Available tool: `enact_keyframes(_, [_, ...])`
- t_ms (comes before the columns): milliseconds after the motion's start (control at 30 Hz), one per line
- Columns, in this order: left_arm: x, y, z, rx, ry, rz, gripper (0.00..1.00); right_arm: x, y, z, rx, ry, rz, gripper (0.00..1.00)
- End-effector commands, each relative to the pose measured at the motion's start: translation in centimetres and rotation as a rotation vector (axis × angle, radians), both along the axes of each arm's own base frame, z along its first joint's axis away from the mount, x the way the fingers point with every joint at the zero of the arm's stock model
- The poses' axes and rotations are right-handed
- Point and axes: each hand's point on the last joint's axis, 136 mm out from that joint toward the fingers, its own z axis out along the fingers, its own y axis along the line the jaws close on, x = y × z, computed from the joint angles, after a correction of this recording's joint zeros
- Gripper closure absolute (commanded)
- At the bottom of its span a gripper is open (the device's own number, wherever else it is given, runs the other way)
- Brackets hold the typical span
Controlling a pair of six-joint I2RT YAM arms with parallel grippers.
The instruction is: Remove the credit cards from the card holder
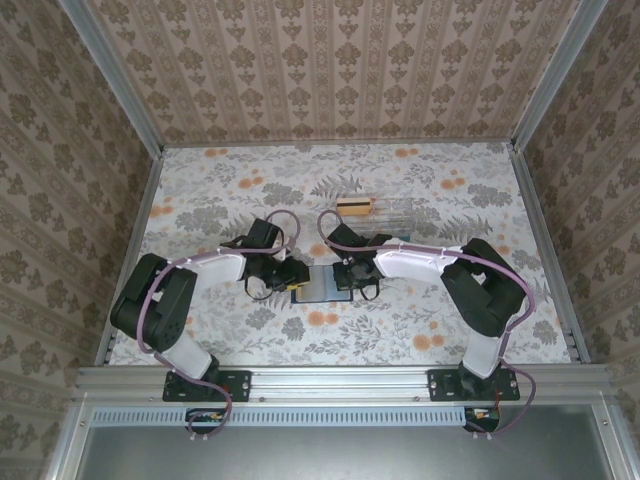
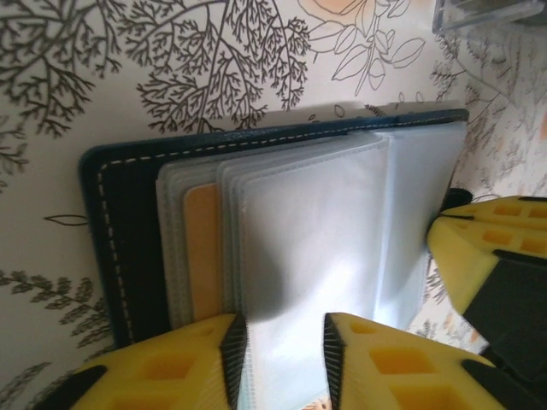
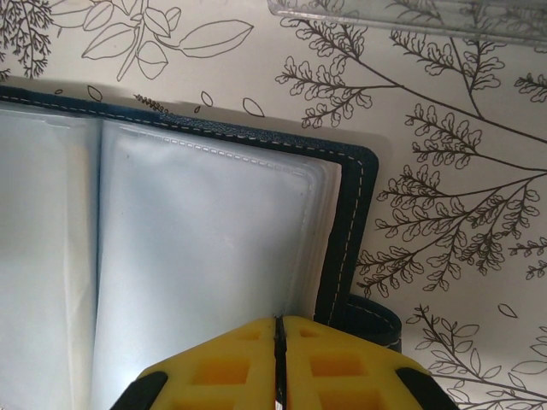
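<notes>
The card holder (image 1: 318,283) lies open on the flowered table between my two grippers. Its navy cover (image 2: 128,239) frames a stack of clear sleeves (image 2: 316,231), and an orange credit card (image 2: 203,256) shows inside a lower sleeve on the left side. My left gripper (image 2: 285,354) is over the left edge of the top sleeves, open, its jaws a little apart with the top sleeve showing between them. My right gripper (image 3: 279,329) is shut, its tips by the right edge of the right-hand sleeves (image 3: 205,248), beside the cover's strap tab (image 3: 372,318). One yellow finger of the right gripper (image 2: 496,248) shows in the left wrist view.
A clear plastic box (image 1: 385,212) stands just beyond the card holder, with a yellow card (image 1: 353,206) bearing a dark stripe at its left end. The box's edge shows near the top of both wrist views (image 3: 410,17) (image 2: 487,13). Patterned walls surround the table.
</notes>
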Motion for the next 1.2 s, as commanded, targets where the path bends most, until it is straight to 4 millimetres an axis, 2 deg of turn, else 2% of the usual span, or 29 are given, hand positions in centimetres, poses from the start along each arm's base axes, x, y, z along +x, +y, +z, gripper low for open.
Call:
enact_keyframes(0, [0.1, -1.3, 0.2, -0.041, 0.007, -0.021, 0.62, -1.7, -0.3, -2.4, -0.031, 0.075, 0.004, 0.88])
enact_keyframes(967, [0.6, -4.1, 4.4, -0.226, -0.070, -0.073, 0.58, -1.8, -0.3, -2.7, -0.031, 0.081, -0.003, 0.87])
enact_keyframes(1167, [0.8, -4.4, 5.2, -0.213, -0.096, -0.089, 0.53, -1.8, -0.5, -2.7, -0.034, 0.076, -0.006, 0.87])
